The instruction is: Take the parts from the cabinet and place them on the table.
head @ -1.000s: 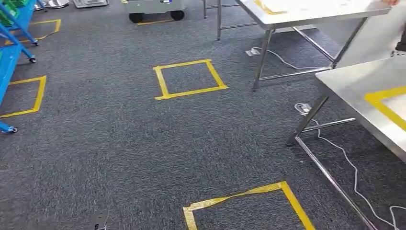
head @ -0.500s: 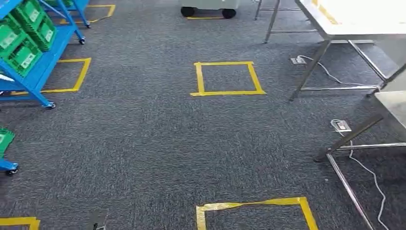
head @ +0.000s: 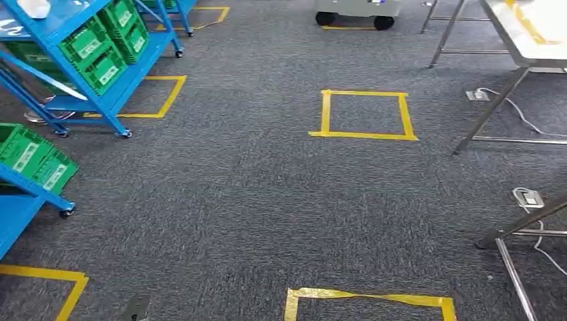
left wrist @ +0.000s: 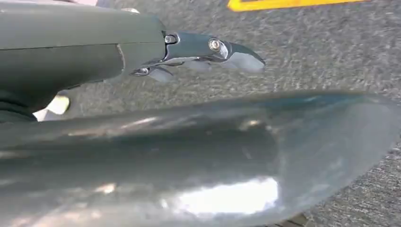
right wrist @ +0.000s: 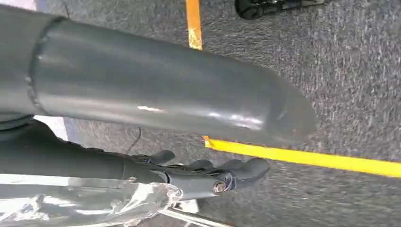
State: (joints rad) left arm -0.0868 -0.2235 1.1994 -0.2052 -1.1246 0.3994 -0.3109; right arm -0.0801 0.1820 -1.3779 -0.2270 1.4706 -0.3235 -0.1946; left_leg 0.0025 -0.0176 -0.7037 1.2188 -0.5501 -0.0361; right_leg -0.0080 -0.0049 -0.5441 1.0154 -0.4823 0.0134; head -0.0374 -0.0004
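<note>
Three blue cabinet racks stand at the left of the head view. The middle rack (head: 137, 70) carries green bins (head: 100, 50), and more green bins (head: 33, 157) stand on the floor behind the nearest rack. A steel table (head: 535, 37) with yellow tape sits at the far right. My left hand (left wrist: 198, 47) hangs over the carpet, fingers stretched apart from the thumb with nothing between them. My right hand (right wrist: 203, 172) also hangs over the carpet, its fingers lightly bent and nothing between them and the thumb. A crinkled clear sheet (right wrist: 94, 203) shows behind those fingers; I cannot tell what it is.
Yellow tape squares mark the grey carpet, one in the middle (head: 361, 135) and one at the bottom (head: 368, 295). A slanted steel table leg (head: 521, 224) and a floor socket with cable (head: 528, 197) are at the right. A grey wheeled cart (head: 354, 10) stands far ahead.
The camera has swung to the left, so the whole picture has shifted right. The blue racks have come into view, and the near steel table has slid out at the right.
</note>
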